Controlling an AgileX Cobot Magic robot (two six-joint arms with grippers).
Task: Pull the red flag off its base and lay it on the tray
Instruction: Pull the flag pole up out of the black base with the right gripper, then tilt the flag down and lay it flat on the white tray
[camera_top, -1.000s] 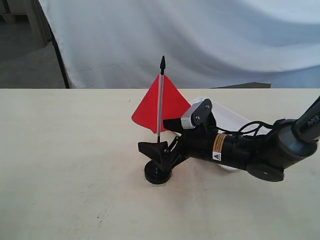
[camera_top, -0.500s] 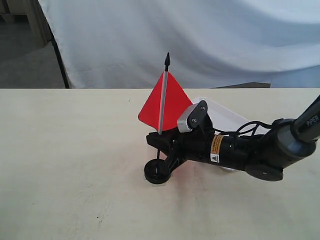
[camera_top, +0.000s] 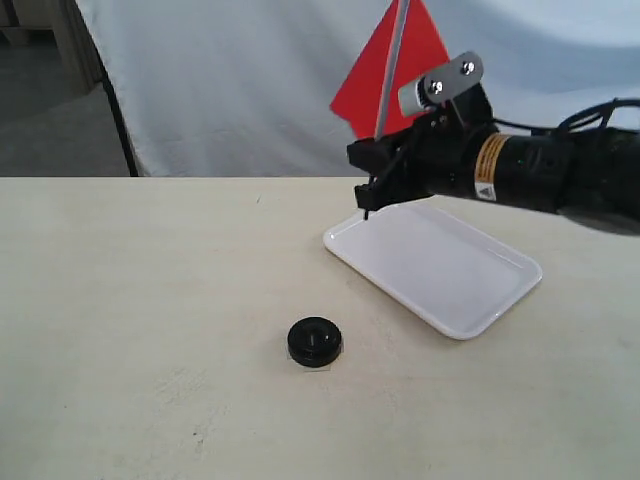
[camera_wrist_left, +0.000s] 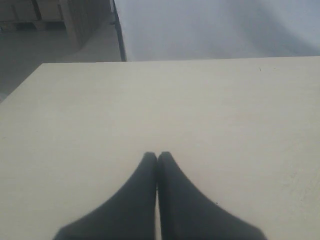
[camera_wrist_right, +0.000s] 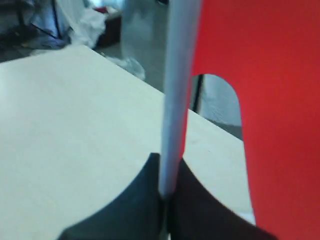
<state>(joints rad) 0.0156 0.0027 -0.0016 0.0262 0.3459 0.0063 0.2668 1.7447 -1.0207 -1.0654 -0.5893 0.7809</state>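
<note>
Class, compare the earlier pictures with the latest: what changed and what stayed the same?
The right arm, jaws clamped on the flag, pulled it up out of the base and carried it rightward towards the tray. Base and tray stayed put.

The red flag is thin red cloth, plain and not shiny, and its pole looks smooth and pale grey-white. The tray is smooth white plastic with a little shine. The base is black plastic with a soft shine. The table is pale and dull, with faint scuffs. Behind it hangs a white cloth sheet with soft folds. The right gripper and the left gripper look like dull black plastic.
</note>
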